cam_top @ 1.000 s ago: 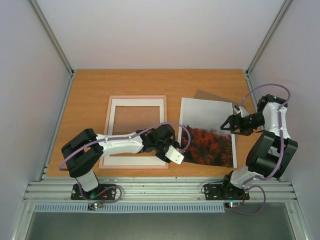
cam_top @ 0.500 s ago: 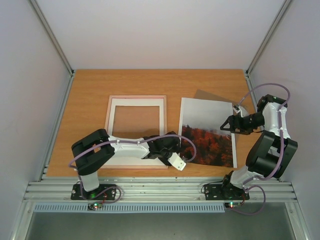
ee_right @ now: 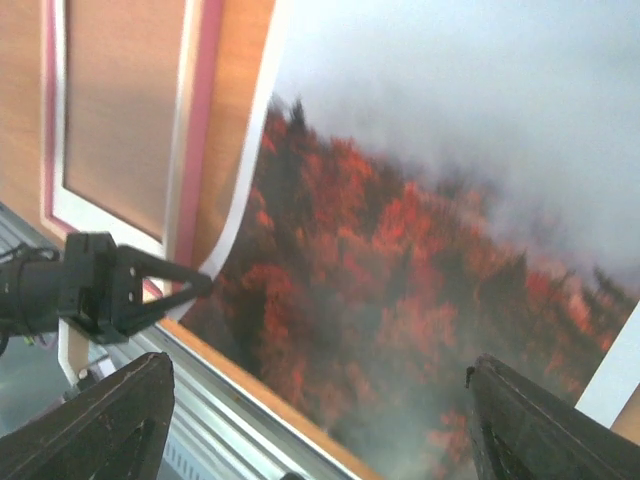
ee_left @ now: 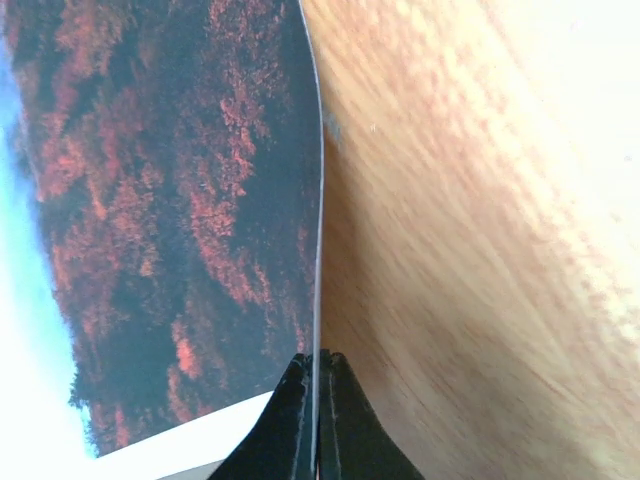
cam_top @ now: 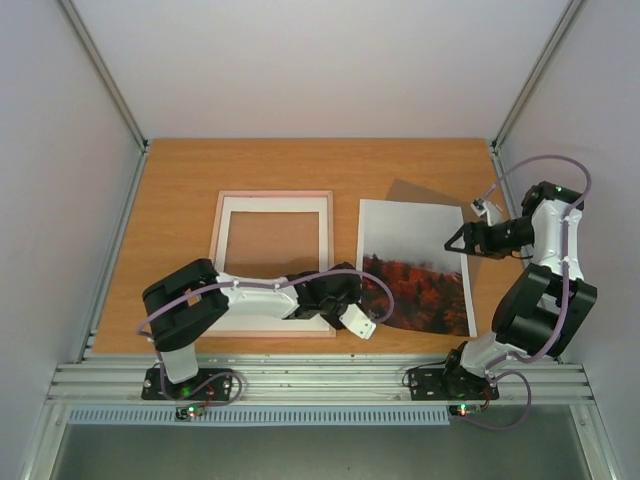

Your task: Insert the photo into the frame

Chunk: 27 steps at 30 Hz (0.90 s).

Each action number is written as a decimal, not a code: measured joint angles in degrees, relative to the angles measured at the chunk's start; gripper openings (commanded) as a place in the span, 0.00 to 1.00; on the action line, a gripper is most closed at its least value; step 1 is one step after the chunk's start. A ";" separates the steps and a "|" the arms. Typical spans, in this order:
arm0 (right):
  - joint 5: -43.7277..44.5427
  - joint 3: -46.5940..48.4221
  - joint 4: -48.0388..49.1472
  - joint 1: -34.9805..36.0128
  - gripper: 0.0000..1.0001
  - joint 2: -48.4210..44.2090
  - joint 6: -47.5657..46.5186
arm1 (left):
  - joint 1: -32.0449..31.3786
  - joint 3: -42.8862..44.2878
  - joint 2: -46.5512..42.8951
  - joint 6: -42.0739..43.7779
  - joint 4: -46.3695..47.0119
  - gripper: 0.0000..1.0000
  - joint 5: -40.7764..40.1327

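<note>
As left gripper (ee_left: 316, 360) pinches photo (ee_left: 180, 200), right gripper (cam_top: 450, 244) wide

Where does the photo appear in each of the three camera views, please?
Top external: the photo lies right of centre, beside the frame.
Left wrist: the photo fills the left half, its edge between the shut jaws at the bottom.
Right wrist: the photo fills the centre and right.
Shared landmark: the left gripper pinching the photo's near-left corner.

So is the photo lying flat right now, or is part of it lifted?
Partly lifted: the left gripper is shut on the near-left corner of the photo, and that edge curls up. The rest looks flat.
</note>
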 measured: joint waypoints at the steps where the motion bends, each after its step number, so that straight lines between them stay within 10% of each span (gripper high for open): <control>1: -0.57 0.98 -0.20 -0.02 0.81 -0.02 -0.20 | 0.17 0.22 -0.66 -0.92 -0.96 0.01 1.09; 27: -7.56 48.57 2.43 -6.73 0.86 13.66 16.26 | 8.20 32.22 -23.47 -41.35 -41.88 0.00 24.11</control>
